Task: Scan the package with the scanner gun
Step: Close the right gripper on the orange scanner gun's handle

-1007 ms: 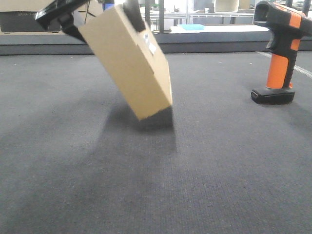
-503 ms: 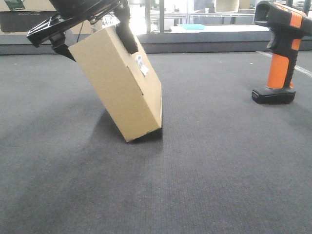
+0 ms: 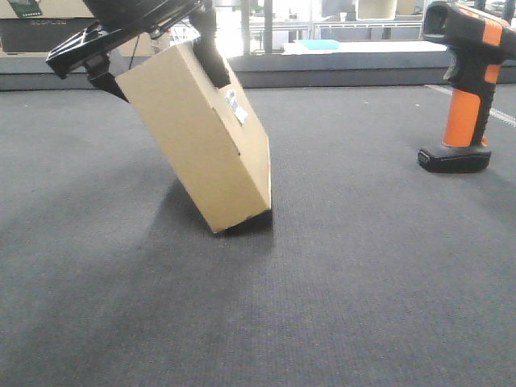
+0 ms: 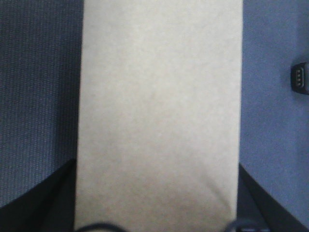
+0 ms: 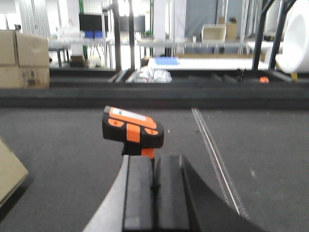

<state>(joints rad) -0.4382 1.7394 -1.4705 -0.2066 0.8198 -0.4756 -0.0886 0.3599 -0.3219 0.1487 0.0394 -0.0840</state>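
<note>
Package (image 3: pixel 197 141): plain brown cardboard box, flat, rectangular, no print on the broad face toward the front camera. A small white label sits on the face turned right and is seen at a slant, too small and blurred to read. The box is tilted with its top leaning left. Its lower corner is touching the dark grey mat (image 3: pixel 363 282) left of centre, with a shadow under it. In the left wrist view the broad face (image 4: pixel 159 116) fills the middle, blank tan.

Left gripper (image 3: pixel 161 64): clamped on the raised top end of the box, one black finger (image 3: pixel 211 56) down the labelled face and the other on the far left side.

Scanner gun (image 3: pixel 468 89): upright on its flat black foot, well apart from the box at the far right. It has a black head with an orange stripe and an orange stem.

Right gripper (image 5: pixel 154 162): short of the scanner, on its near side, jaws drawn close with only a thin slit and nothing between them.

Cardboard boxes (image 5: pixel 24 58) are stacked in the background on the left.
</note>
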